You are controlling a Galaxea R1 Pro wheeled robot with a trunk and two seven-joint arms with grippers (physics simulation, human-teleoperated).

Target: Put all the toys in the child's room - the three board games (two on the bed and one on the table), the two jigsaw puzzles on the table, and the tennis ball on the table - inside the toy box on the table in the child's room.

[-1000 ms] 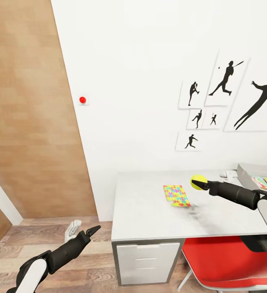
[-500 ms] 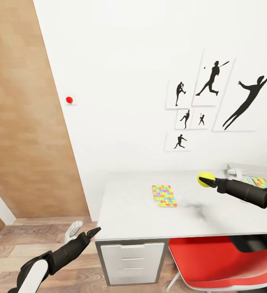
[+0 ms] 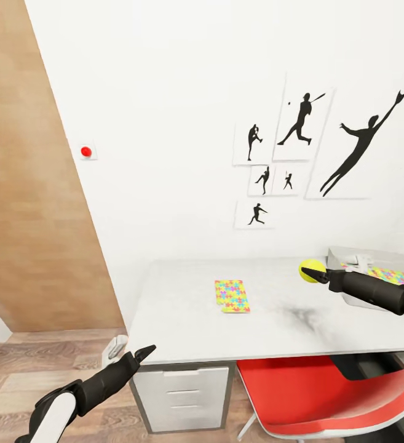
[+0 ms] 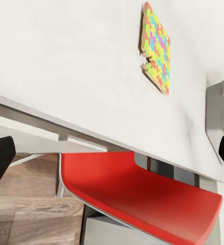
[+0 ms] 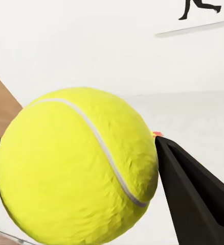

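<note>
The wall (image 3: 183,123) is big, white and smooth, with six black ball-player pictures (image 3: 352,147) on it and one small red button (image 3: 86,151). Beside it stands a tall wooden door (image 3: 23,184), and below is a plank floor (image 3: 17,363).

The table (image 3: 189,320) is long and flat, with a pale grey top and one white set of three drawers (image 3: 186,397). A shiny red chair (image 3: 324,394) with a curved seat is tucked under it.

The toy box (image 3: 349,298) is a light-grey plastic tray at the far right end of the table — colourful flat things lie inside, too small to tell apart.

One jigsaw puzzle (image 3: 231,295) lies flat near the middle of the table, a thin rectangle of bright bits.

The right gripper (image 3: 309,274) pinches one tennis ball (image 3: 311,270) — round, fuzzy, yellow with a white seam — up above the table, just beside the toy box. The left gripper (image 3: 145,352) hangs low by the table's front edge, its black fingers spread apart with nothing in them.
</note>
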